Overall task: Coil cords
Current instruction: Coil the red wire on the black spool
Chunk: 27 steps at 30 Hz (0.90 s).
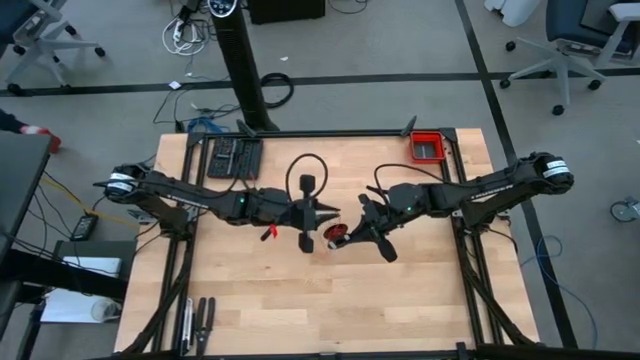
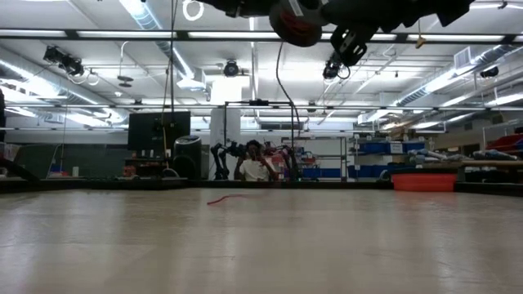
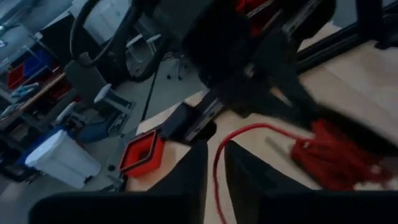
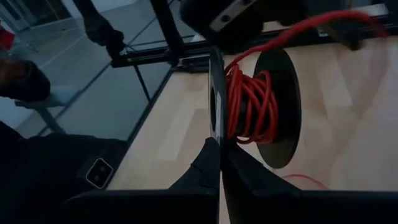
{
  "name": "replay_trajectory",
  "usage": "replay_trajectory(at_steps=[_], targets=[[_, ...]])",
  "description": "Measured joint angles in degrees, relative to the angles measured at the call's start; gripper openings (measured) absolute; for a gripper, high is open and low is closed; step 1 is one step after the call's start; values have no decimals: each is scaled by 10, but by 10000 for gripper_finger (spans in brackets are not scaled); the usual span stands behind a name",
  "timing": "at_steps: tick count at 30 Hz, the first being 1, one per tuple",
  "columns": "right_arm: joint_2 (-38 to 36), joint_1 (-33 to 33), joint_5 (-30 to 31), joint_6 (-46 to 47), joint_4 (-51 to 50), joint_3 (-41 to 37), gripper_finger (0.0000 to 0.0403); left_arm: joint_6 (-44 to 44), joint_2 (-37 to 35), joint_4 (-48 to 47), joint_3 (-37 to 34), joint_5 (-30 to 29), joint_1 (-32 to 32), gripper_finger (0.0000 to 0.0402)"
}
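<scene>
two grippers meet over the middle of the table. the right gripper has its fingers pressed together on the rim of a black spool, holding it up off the surface; the red cord is wound around the spool's core in uneven turns. from the winding a strand runs across to the left gripper, passing between its two dark fingers. those fingers stand slightly apart and i cannot tell whether they pinch the strand or only guide it. in the high view the left gripper and right gripper sit near each other, with the spool between them and a loose red end hanging just beside the left one.

the main risk, as i judge it, is slack: if the left fingers let the strand slide freely, the turns may loosen and spill over the flange. the edge-only hold on the spool looks thin, so a tug on the cord could twist it out. the free tail could also snag on either arm.

the surface is a pale wooden table; a stretch of red strand lies on it. a red bin sits at a far corner, a black keyboard-like panel at the other. beyond are grey floor, office chairs, shelving and ceiling strip lights.
</scene>
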Motion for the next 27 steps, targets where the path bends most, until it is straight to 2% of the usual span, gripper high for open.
replay_trajectory(at_steps=[4,12,17,21,27], targets=[[0,0,-15,3,2,0,1,-1,0,-3,0,-8,0,72],[0,0,-48,3,14,0,1,-4,0,5,0,-7,0,74],[-1,0,-69,3,20,0,1,-19,1,10,0,34,0,72],[5,0,-74,-1,32,0,1,-38,10,24,0,42,1,62],[19,0,-115,-33,109,2,1,-57,27,59,0,64,1,54]])
